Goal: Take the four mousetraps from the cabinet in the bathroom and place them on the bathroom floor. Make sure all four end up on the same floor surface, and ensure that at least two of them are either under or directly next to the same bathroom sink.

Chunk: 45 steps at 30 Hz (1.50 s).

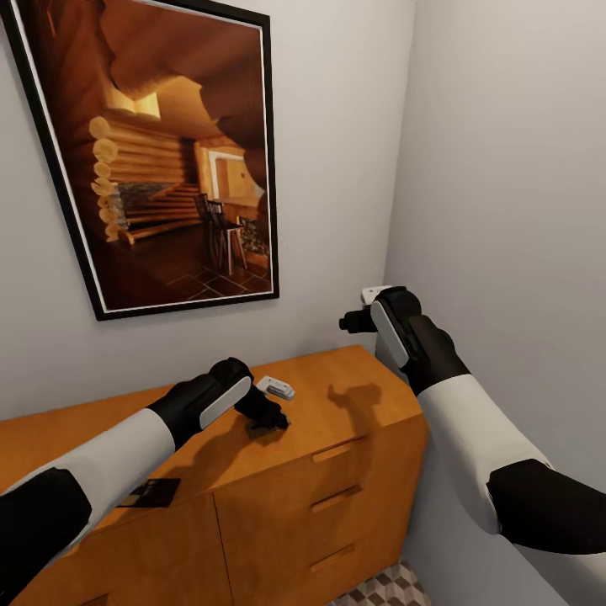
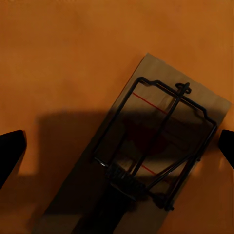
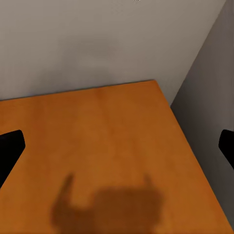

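On the cabinet [image 1: 337, 404] top lies one mousetrap [image 2: 161, 141], a flat wooden piece with a black wire frame, directly below my left gripper [image 2: 117, 148]. That gripper is open, with its fingertips [image 2: 9, 151] spread either side of the trap. In the head view the left gripper [image 1: 271, 418] hovers low over this mousetrap [image 1: 255, 431]. A second mousetrap [image 1: 156, 492] lies nearer the cabinet's front edge, beside my left forearm. My right gripper [image 1: 358, 320] hangs open and empty above the right end of the cabinet [image 3: 112, 136] top.
A large framed picture [image 1: 160, 151] hangs on the wall behind the cabinet. A grey side wall [image 1: 505, 210] closes off the right, close to my right arm. Drawer fronts with slim handles [image 1: 332, 501] face me. A bit of patterned floor [image 1: 387, 589] shows below.
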Motion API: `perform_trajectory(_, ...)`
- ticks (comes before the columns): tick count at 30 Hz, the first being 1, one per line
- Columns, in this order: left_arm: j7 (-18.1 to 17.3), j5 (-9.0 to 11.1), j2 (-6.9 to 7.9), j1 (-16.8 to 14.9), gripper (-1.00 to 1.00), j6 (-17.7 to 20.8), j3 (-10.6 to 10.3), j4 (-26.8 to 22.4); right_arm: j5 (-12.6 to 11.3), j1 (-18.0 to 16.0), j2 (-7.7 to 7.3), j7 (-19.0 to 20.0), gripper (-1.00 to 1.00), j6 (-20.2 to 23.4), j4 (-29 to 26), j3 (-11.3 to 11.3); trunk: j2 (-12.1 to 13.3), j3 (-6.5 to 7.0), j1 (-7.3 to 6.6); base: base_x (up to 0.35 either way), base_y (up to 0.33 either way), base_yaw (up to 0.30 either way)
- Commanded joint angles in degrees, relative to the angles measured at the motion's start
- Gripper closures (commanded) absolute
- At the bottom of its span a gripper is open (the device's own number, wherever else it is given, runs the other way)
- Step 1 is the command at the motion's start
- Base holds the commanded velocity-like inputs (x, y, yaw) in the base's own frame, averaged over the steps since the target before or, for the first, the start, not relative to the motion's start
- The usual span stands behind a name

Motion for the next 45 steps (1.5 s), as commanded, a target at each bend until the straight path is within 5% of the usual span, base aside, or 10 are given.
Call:
perform_trajectory(1, -0.2, 0.9, 0.05, 5.4, -1.0, 0.1, -0.3, -0.1, -0.6, -0.1, -0.01, -0.6, -1.0, 0.2, 0.0, 0.1, 0.0, -0.09, 0.01, 0.0, 0.0, 0.0)
perform_trajectory(13, -0.2, 1.2, 0.05, 5.4, -1.0, 0.0, -0.5, 0.0, -0.5, -0.1, -0.01, -0.6, -1.0, 0.2, 0.0, 0.2, 0.0, -0.09, 0.01, 0.0, 0.0, 0.0)
perform_trajectory(14, -0.2, 1.3, 0.05, 5.4, 1.0, 0.0, -0.5, 0.0, -0.5, -0.1, -0.01, -0.6, -1.0, 0.2, 0.0, 0.2, 0.0, -0.09, 0.01, 0.0, 0.0, 0.0)
perform_trajectory(45, -0.3, 0.7, 0.01, 5.4, 1.0, 0.8, -0.2, 1.3, -0.7, -0.1, -0.03, -0.6, -1.0, 0.2, 0.0, 0.0, 0.0, -0.09, 0.01, 0.0, 0.0, 0.0)
